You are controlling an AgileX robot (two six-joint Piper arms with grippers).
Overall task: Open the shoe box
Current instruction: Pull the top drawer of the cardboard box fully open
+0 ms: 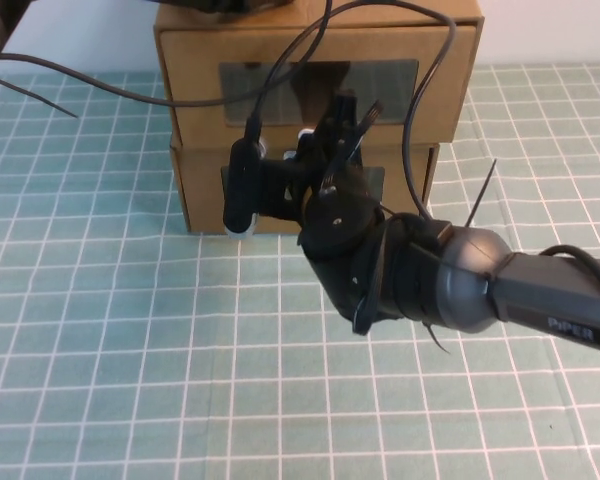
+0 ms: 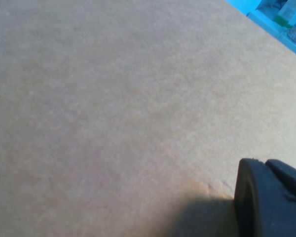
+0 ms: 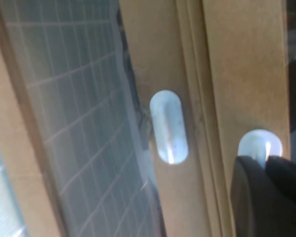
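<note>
Brown cardboard upper box [image 1: 440, 90] on lower box [image 1: 198, 190], far centre of green grid mat [image 1: 100, 330]; dark film windows [image 1: 380, 78] in fronts. Right gripper [image 3: 265, 164] at fronts, jaws pinching glossy white oval tab [image 3: 259, 144]. Left gripper [image 2: 266, 170] over matte cardboard face [image 2: 113, 98]; jaws unclear.

A: Entry: right gripper [image 1: 342, 118], at the front of the shoe boxes [image 1: 195, 190]. Which box does it meet?
B: The upper one. Next, left gripper [image 2: 269, 192]: one corner over cardboard [image 2: 113, 98], rest cropped.
</note>
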